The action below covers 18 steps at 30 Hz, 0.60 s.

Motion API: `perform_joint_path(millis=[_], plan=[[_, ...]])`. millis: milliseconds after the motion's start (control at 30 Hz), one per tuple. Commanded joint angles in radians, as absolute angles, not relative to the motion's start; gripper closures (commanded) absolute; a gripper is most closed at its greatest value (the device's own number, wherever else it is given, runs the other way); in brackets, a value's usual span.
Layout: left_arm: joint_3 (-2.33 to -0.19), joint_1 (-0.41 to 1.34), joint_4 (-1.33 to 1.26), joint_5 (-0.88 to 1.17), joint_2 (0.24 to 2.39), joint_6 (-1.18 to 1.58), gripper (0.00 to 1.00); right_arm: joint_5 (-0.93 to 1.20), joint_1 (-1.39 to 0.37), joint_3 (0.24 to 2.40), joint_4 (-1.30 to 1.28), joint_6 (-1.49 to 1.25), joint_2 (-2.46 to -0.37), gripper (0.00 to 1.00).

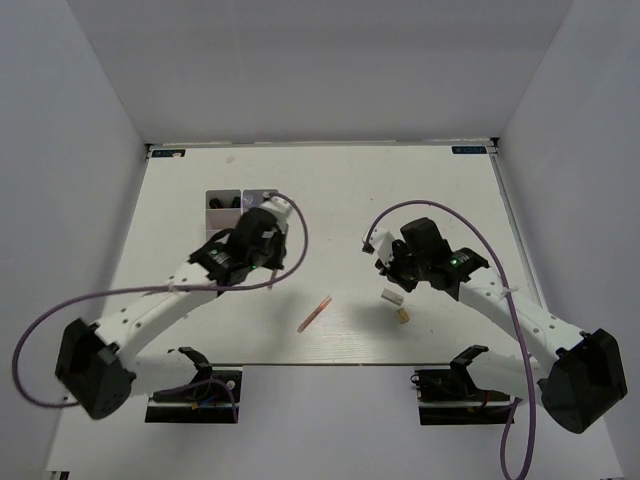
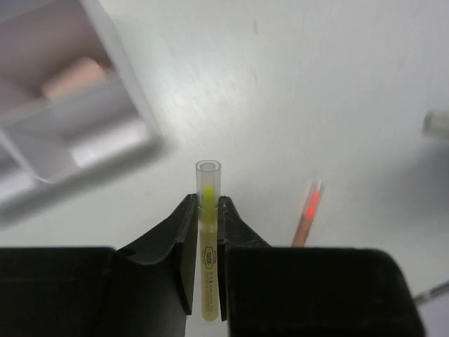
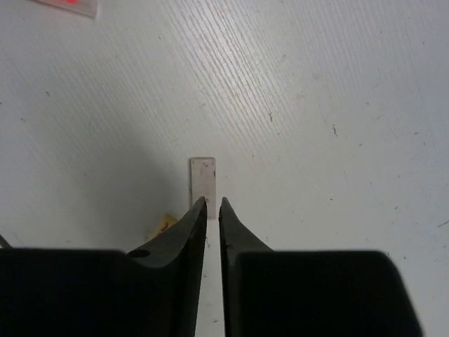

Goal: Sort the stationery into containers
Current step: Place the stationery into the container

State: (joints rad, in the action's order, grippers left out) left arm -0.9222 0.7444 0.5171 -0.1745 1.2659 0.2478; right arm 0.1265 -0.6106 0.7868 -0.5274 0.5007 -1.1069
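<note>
Now, left hand (image 2: 208, 210) clamped on yellow pen (image 2: 208, 184) (tip protruding), right hand (image 3: 212, 210) empty above grey block (image 3: 203, 174).

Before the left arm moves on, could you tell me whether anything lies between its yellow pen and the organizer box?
Nothing visible does. The left gripper is shut on the yellow pen, and only bare table separates it from the organizer box; the pink pen lies on the opposite side.
</note>
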Motion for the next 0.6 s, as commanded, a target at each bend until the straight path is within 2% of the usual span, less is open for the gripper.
perform_joint_path(millis=[0,100,200,400,567], plan=[[-0.858,0.614,0.407,-0.227,1.111,0.178,1.00,0.152,-0.609,0.778,-0.526,0.495,-1.111,0.85],[-0.737,0.508,0.203,-0.252,0.978,0.111,1.00,0.169,-0.610,0.782,-0.535,0.499,-1.126,0.77],[-0.643,0.427,0.008,-0.300,0.919,0.055,1.00,0.179,-0.609,0.787,-0.543,0.505,-1.137,0.74],[-0.563,0.327,-0.205,-0.330,0.946,0.008,1.00,0.196,-0.609,0.787,-0.554,0.511,-1.150,0.74],[-0.563,0.279,-0.270,-0.330,0.991,-0.021,1.00,0.199,-0.611,0.790,-0.558,0.514,-1.158,0.74]])
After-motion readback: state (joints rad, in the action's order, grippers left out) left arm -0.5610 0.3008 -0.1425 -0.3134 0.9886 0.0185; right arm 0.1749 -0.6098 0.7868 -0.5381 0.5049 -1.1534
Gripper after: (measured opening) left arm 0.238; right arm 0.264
